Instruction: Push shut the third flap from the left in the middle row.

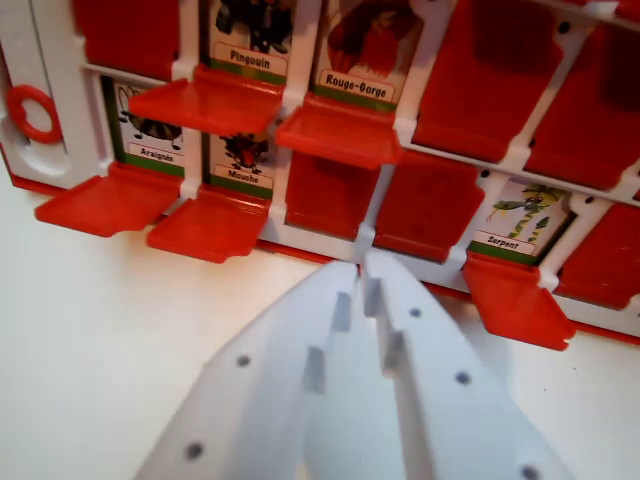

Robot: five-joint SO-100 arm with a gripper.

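The white plastic gripper (362, 268) rises from the near edge, its two perforated fingers pressed together with only a thin seam between them, holding nothing. Its tip sits just before the bottom edge of a white-framed plastic game board with red hinged flaps (62, 120), which stands on a pale, smooth tabletop (110, 350). No room shows beyond the board. In the nearest row, the third red flap from the left (330, 192) is shut, as is its right neighbour. The open red flaps under the cards labelled Araignée (108, 203), Mouche (208, 227) and Serpent (517, 300) jut forward.
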